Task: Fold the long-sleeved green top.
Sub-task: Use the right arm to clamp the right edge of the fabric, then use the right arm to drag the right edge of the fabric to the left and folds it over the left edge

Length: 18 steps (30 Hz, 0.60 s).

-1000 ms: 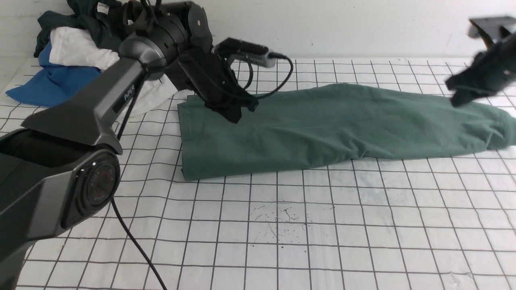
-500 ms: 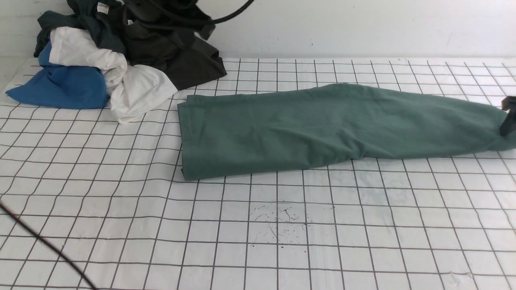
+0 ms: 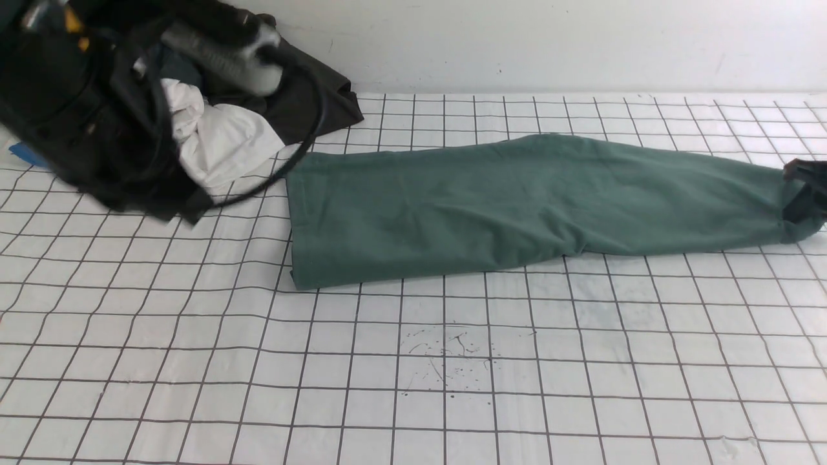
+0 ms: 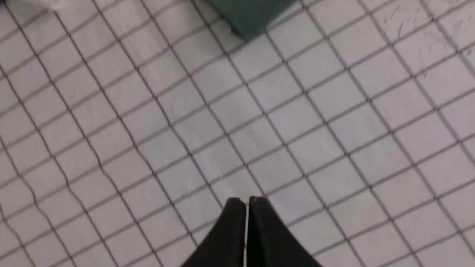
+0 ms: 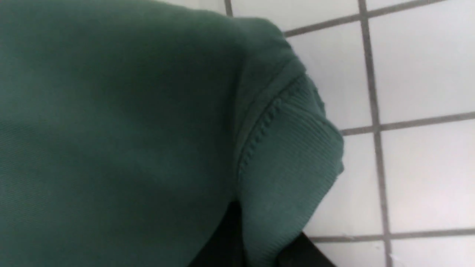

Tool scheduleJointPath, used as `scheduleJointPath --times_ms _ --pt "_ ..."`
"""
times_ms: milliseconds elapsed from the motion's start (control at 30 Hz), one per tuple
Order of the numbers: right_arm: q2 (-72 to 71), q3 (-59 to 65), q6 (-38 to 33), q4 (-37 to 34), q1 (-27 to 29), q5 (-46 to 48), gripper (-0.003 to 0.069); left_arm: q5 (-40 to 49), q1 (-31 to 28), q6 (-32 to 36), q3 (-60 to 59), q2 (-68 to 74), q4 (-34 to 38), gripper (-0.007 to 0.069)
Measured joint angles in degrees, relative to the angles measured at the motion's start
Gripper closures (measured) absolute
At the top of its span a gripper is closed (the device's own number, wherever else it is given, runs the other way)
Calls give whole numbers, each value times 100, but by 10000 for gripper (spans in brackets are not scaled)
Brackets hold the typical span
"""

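The green long-sleeved top [image 3: 517, 200] lies folded into a long band across the table, left edge near the clothes pile, right end at the table's right edge. My right gripper [image 3: 801, 194] sits at that right end. In the right wrist view its black fingers [image 5: 230, 237] stand on either side of the top's ribbed edge [image 5: 289, 167], shut on it. My left arm [image 3: 97, 129] is a dark blur at the far left. My left gripper [image 4: 246, 202] is shut and empty over bare gridded table, with a corner of the top [image 4: 252, 15] beyond it.
A pile of clothes, white [image 3: 219, 142] and black [image 3: 310, 97], lies at the back left, partly hidden by the left arm. A white wall [image 3: 549, 45] runs behind the table. The gridded table [image 3: 452, 361] stretches in front of the top.
The left arm has left the top's left end and swung to the far left, blurred in motion. The right gripper has come down from above onto the top's right end.
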<state>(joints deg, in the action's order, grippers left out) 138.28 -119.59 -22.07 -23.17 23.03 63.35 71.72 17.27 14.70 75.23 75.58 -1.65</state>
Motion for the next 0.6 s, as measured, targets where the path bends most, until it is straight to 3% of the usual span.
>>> scheduleJointPath --times_ms 233,400,533,567,600 --pt "-1211 10 377 770 354 246 647 -128 -10 -362 -2618 -1653 -678 631" --pt "-1940 -1 632 656 220 319 648 -1120 -18 -626 -3732 -2227 -686 631" --pt "-2289 -7 651 376 -715 382 648 -2136 -18 -1105 -4118 -2401 -594 631" --pt "-2302 -7 633 266 -1266 354 648 -2492 -18 -1254 -4152 -2406 -581 631" --pt "-2302 -7 623 239 -1439 320 648 -2567 -18 -1290 -4151 -2406 -581 631"
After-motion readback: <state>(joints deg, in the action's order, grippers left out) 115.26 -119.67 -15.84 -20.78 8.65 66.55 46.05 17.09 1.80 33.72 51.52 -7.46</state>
